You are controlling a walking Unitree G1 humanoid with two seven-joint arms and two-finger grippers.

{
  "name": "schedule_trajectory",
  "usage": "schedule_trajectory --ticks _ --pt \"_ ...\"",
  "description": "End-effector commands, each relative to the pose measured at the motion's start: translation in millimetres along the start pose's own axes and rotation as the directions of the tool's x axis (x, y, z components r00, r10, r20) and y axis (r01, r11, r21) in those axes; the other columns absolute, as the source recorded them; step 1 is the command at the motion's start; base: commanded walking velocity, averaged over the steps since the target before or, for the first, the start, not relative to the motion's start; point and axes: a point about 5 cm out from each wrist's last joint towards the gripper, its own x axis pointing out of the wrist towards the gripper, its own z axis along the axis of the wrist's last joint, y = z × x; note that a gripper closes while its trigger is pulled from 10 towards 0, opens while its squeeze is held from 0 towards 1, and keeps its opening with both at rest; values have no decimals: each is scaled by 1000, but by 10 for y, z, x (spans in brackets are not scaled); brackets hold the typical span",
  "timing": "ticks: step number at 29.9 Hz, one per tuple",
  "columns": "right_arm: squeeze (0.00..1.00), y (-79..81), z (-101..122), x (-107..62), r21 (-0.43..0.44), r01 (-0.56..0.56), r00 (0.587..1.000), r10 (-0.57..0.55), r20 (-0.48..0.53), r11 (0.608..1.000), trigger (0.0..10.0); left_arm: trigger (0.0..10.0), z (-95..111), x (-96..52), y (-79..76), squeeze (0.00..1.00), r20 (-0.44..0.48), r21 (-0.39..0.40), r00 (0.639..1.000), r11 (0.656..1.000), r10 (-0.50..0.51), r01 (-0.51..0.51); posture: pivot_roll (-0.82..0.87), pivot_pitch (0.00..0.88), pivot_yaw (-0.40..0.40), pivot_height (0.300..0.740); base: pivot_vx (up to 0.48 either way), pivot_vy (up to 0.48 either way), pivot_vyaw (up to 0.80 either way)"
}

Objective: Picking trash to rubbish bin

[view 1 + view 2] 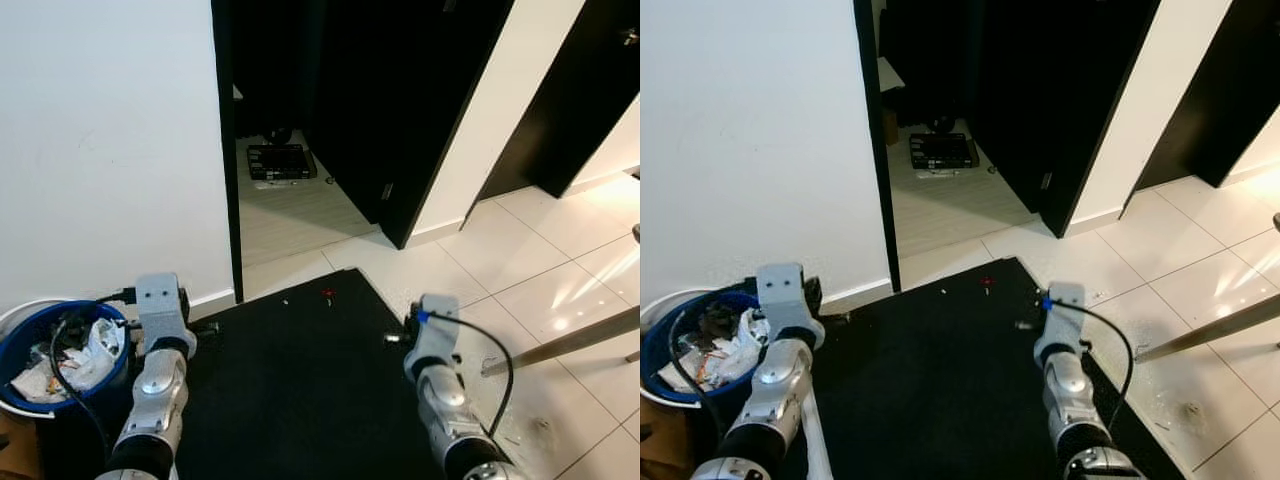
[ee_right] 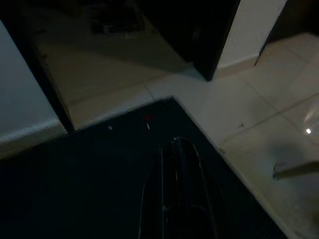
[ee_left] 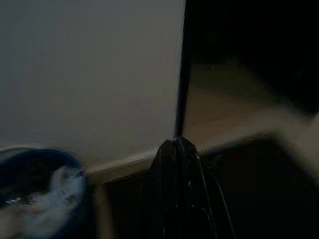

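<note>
I stand at the edge of the black mat (image 1: 290,380) before an open dark doorway (image 1: 300,100), both arms raised over the floor, with the small red scrap (image 1: 327,293) lying near the mat's far edge and a few pale specks (image 1: 286,301) close beside it. The risk, as I judge it, is that the scrap is so small and flat that my long fingers could skid over it or push it off the mat onto the tiles (image 1: 540,290) toward the doorway; a low reach could also snag the mat's pile. My left pincer (image 3: 178,149) shows its two fingers pressed together, holding nothing, hovering above the mat near the wall (image 1: 110,140) and just beside the blue rubbish bin (image 1: 20,325), which already holds crumpled white paper (image 1: 95,350); a careless swing of that arm could clip the bin's rim and tip it. My right pincer (image 2: 174,149) also appears closed and empty, though that view is dim, and it points over the mat toward the scrap, well short of it. A slanted metal leg stands on the tiles to my right, a thing my elbow might strike.
</note>
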Motion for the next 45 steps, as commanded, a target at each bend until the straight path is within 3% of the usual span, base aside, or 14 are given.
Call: schedule_trajectory --ticks 1,3,7,8,11,13,14,16,20,25,40,45 --pt "0 -54 -173 -56 -44 9 995 -14 -103 999 10000 10000 -263 -99 88 0 -132 90 991 996 22 -10 14 0 -50 740 0 0 0" --pt "0 -49 -274 -112 -59 -17 990 9 -141 998 10000 10000 -480 -220 240 0 -233 187 970 982 63 -19 11 0 -48 740 0 0 0" --pt "0 -46 -317 -147 -61 -31 989 21 -148 998 10000 10000 -572 -291 314 0 -275 186 957 982 91 -40 16 0 -52 740 0 0 0" --pt "0 -45 -371 -182 -62 -27 986 17 -167 998 10000 10000 -548 -284 275 0 -262 121 959 990 107 -78 27 0 -63 740 0 0 0" --pt "0 -35 -419 -205 -70 -26 981 12 -191 997 10000 10000 -477 -252 181 0 -209 78 973 994 96 -81 28 0 -66 740 0 0 0" --pt "0 1 -459 -219 -85 -37 975 17 -221 996 10000 10000 -477 -229 80 0 -226 75 971 995 74 -58 28 0 -65 740 0 0 0" --pt "0 65 -484 -230 -109 -72 970 44 -238 991 10000 10000 -502 -223 -34 0 -259 40 966 999 10 1 23 0 -63 740 0 0 0" --pt "0 91 -494 -236 -121 -89 968 57 -245 989 10000 10000 -502 -224 -91 0 -259 31 966 999 -27 36 23 0 -64 740 0 0 0" --pt "0 108 -499 -243 -115 -91 968 61 -243 989 10000 10000 -524 -236 -154 0 -274 96 961 993 -38 66 21 0 -62 740 0 0 0" --pt "0 103 -503 -247 -112 -97 967 67 -246 989 10000 10000 -556 -257 -184 0 -296 85 954 994 -42 70 18 0 -60 740 0 0 -178" --pt "0 83 -501 -242 -100 -87 966 59 -253 991 10000 10000 -512 -229 -222 0 -283 70 957 994 -63 86 14 0 -54 740 0 0 -800" --pt "0 68 -499 -240 -98 -84 965 56 -257 992 10000 10000 -478 -231 -265 0 -257 29 961 993 -102 114 12 0 -54 740 0 0 -800"
